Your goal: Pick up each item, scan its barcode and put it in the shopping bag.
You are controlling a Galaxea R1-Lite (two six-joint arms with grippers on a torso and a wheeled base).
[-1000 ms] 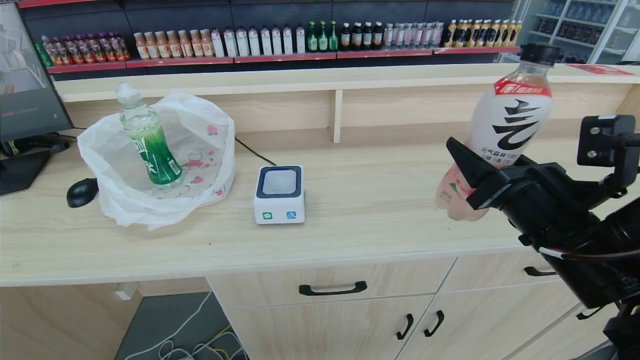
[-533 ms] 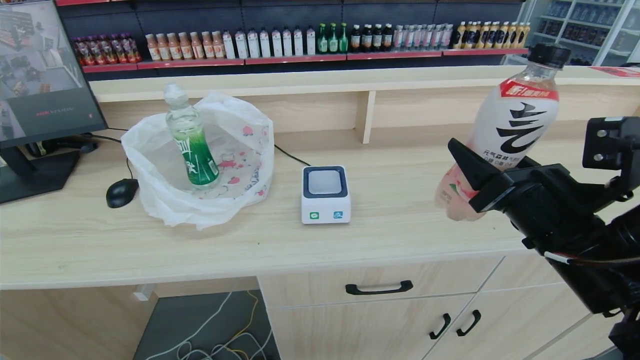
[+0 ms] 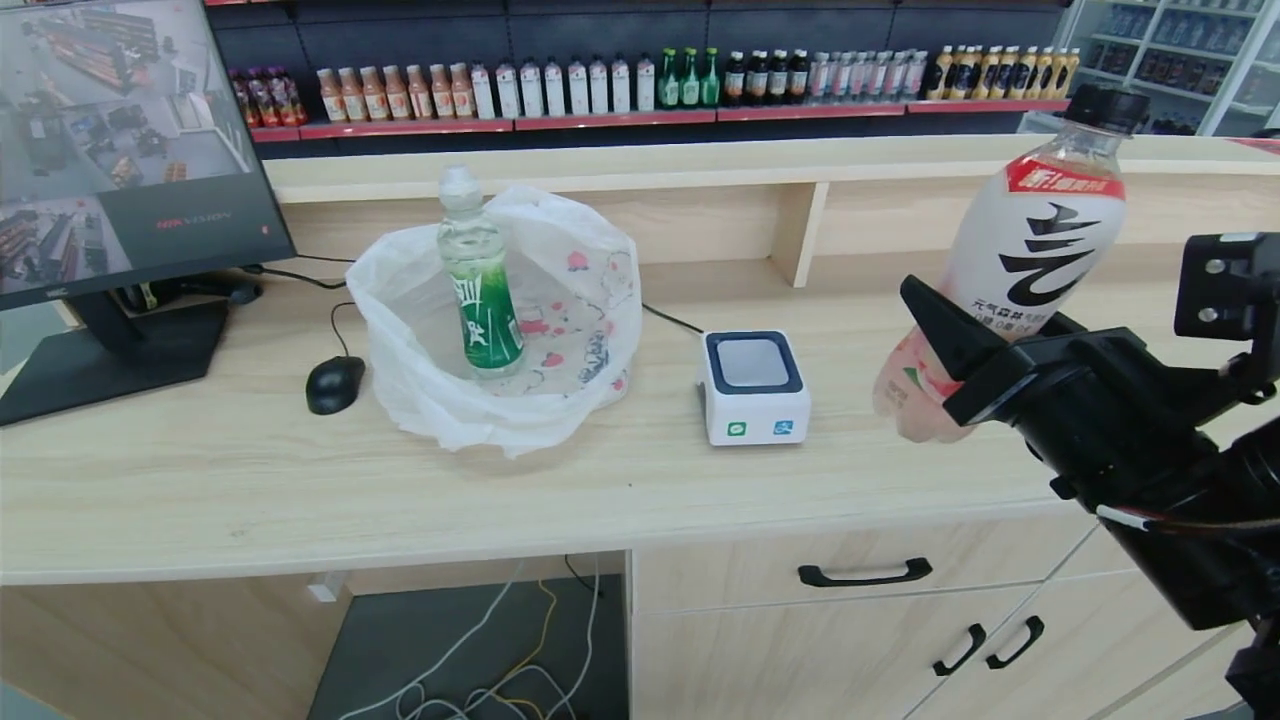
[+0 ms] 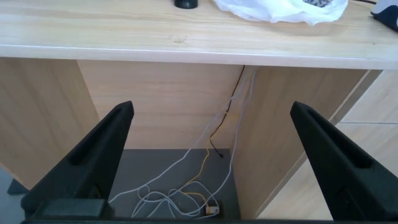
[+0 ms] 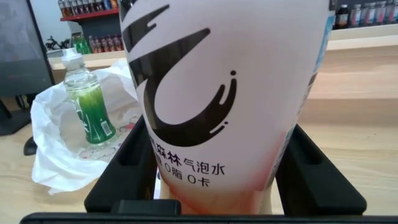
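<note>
1. Right gripper [image 3: 975, 335] clamped on pink bottle [image 3: 1030, 250], aloft over counter [image 3: 200, 480] right end; left gripper [image 4: 211, 155] wide open, empty.
2. Best: lower bottle over scanner [image 3: 752, 385], mid-counter, label facing it; hold steady.

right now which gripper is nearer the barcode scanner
Right. The right gripper, shut on the pink drink bottle, hangs above the counter right of the barcode scanner; the left gripper is just off the counter's front edge.

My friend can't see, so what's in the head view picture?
The right hand holds a pink bottle up over a wooden counter. A green bottle stands in a white bag, beside a small scanner.
</note>
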